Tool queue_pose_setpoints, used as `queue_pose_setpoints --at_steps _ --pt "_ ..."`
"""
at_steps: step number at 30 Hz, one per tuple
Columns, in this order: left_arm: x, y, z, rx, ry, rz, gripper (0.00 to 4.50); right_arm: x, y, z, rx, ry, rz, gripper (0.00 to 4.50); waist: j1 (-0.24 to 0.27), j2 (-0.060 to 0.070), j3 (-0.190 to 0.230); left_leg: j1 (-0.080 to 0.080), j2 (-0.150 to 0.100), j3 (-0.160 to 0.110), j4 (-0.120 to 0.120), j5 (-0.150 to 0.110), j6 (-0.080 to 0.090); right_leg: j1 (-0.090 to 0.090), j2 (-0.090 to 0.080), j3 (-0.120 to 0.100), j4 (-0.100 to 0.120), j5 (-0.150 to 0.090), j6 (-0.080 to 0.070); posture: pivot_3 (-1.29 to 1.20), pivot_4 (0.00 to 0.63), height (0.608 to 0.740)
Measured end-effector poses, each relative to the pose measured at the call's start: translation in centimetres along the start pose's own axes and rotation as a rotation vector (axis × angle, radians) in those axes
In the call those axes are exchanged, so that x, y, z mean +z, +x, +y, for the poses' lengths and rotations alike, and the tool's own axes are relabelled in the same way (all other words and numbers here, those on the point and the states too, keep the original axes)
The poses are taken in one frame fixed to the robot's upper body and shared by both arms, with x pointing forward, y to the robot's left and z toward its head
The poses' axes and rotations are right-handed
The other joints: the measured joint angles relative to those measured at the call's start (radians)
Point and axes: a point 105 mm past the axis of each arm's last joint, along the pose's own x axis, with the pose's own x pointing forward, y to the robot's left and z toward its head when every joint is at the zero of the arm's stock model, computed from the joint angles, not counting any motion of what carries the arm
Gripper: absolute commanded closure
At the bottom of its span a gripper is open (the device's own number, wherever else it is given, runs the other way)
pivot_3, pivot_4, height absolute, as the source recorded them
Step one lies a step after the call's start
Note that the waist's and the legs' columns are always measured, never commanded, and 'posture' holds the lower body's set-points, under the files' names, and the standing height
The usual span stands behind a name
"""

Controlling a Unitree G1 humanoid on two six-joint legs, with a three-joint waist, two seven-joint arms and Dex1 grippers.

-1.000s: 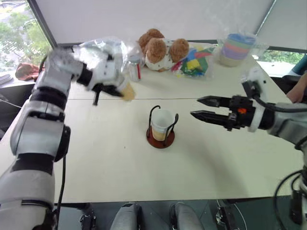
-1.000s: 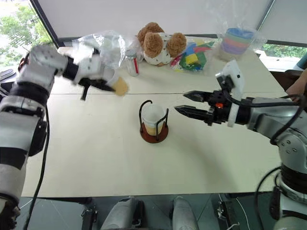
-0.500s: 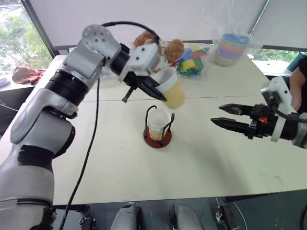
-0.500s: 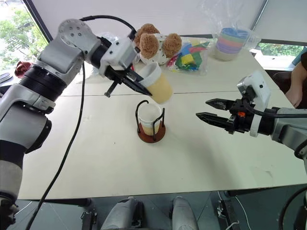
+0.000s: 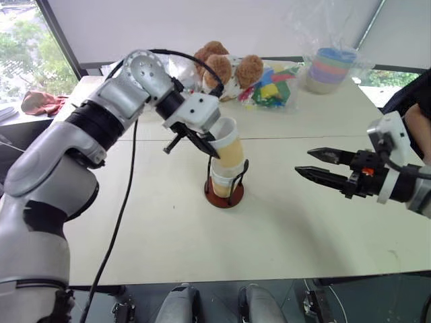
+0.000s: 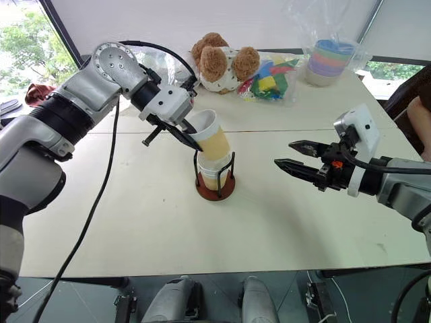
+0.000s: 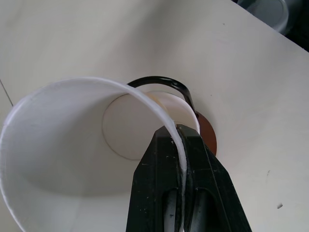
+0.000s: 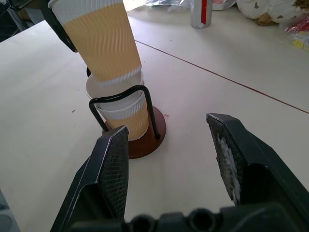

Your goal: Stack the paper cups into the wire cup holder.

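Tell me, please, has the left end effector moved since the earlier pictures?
Yes. The left end effector, gripping a paper cup, moved right, to the wire cup holder.

1. A wire cup holder of thin black loops on a round reddish-brown disc base (image 6: 214, 189) is seen upright on the table.
2. Two yellow-tan, white-rimmed paper cups (image 8: 121, 108) are nested inside it.
3. A third ribbed yellow-tan paper cup (image 6: 210, 137) is held tilted, its bottom entering the stack.
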Motion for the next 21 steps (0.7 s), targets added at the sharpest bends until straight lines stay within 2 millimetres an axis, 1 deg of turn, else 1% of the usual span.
queue_pose_setpoints --at_steps 2,3,4,6,9,11,13,15,16,17,19,20,21 --pt "-0.3 0.4 -0.1 -0.013 0.003 0.007 3.64 0.0 0.0 0.0 -0.005 0.003 -0.003 1.73 0.0 0.0 0.0 0.0 0.0 0.0 0.0 0.0 0.0 0.0 0.0 0.0 0.0 0.0 0.0 0.0 0.15 0.74" --pt "-0.5 0.5 -0.2 -0.025 -0.001 0.02 3.21 0.0 0.0 0.0 -0.006 0.005 -0.003 1.73 -0.001 0.0 0.0 0.0 0.0 0.0 0.0 0.0 0.0 0.0 0.0 0.0 0.0 0.0 0.0 0.0 0.15 0.74" --pt "-0.7 0.6 -0.3 -0.031 -0.007 0.026 2.62 -0.1 0.0 0.0 -0.007 0.008 -0.003 1.73 -0.001 0.0 0.0 0.0 0.0 0.0 0.0 0.0 0.0 0.0 0.0 0.0 0.0 0.0 0.0 0.0 0.15 0.74" --pt "-0.9 0.7 -0.2 -0.033 -0.018 0.027 1.67 -0.3 0.1 0.0 -0.009 0.015 0.001 1.73 0.001 0.0 0.0 0.0 0.0 0.0 0.0 0.0 0.0 0.0 0.0 0.0 0.0 0.0 0.0 0.0 0.15 0.74" --pt "-0.5 0.8 0.7 -0.019 0.001 0.028 1.67 -0.6 0.1 -0.1 -0.016 0.03 0.003 1.73 0.001 -0.001 0.0 -0.001 0.0 0.0 0.0 0.0 0.0 0.0 0.0 0.0 -0.001 0.0 0.0 0.0 0.15 0.74" --pt "0.1 0.4 1.5 0.014 0.001 0.013 1.67 -0.7 0.1 -0.1 -0.023 0.032 -0.001 1.73 0.0 -0.001 0.001 -0.001 0.0 0.0 0.0 0.0 0.0 0.0 0.0 0.0 -0.001 0.0 0.0 0.0 0.15 0.74" --pt "0.7 -0.5 2.3 0.061 -0.014 -0.002 1.67 -0.8 0.1 -0.1 -0.024 0.034 -0.01 1.73 0.0 -0.001 0.001 -0.001 0.0 0.0 0.0 0.0 0.0 0.0 0.0 0.0 0.0 0.0 0.0 0.0 0.15 0.74" --pt "1.3 -1.9 2.8 0.124 -0.063 -0.057 1.67 -0.8 0.1 -0.2 -0.025 0.035 -0.017 1.73 -0.005 -0.001 0.001 -0.001 0.0 0.0 0.0 0.0 0.0 0.0 0.001 0.0 0.0 0.0 0.0 0.0 0.15 0.74" --pt "1.6 -2.9 2.8 0.161 -0.113 -0.098 1.67 -1.0 0.1 -0.3 -0.029 0.038 -0.02 1.73 -0.008 -0.001 0.001 0.0 0.001 0.0 0.0 0.0 0.0 0.0 0.001 0.0 0.0 0.0 0.001 0.0 0.15 0.74" --pt "1.7 -4.3 2.5 0.207 -0.168 -0.14 1.67 -1.5 0.1 -0.4 -0.037 0.046 -0.016 1.73 -0.011 -0.001 0.001 0.0 0.001 -0.001 0.0 0.0 0.0 -0.001 0.002 0.0 0.0 0.0 0.001 0.0 0.15 0.74" --pt "1.1 -6.5 1.5 0.28 -0.258 -0.19 1.67 -2.5 0.3 -0.5 -0.042 0.062 0.005 1.73 -0.02 0.001 0.0 0.001 0.001 0.0 -0.001 0.0 0.0 0.0 0.002 0.0 0.001 -0.001 0.001 0.0 0.15 0.74" --pt "0.2 -7.2 0.4 0.308 -0.316 -0.214 1.67 -3.2 0.4 -0.4 -0.039 0.07 0.021 1.73 -0.025 0.002 -0.001 0.002 0.001 0.0 -0.002 0.0 0.0 0.0 0.001 0.001 0.001 -0.001 0.001 0.0 0.15 0.74" --pt "-1.2 -7.3 -1.0 0.327 -0.395 -0.231 1.67 -4.0 0.5 -0.4 -0.038 0.078 0.043 1.73 -0.027 0.003 -0.002 0.004 0.001 0.0 -0.002 0.0 0.001 0.001 0.001 0.001 0.001 -0.001 0.001 0.0 0.15 0.74"
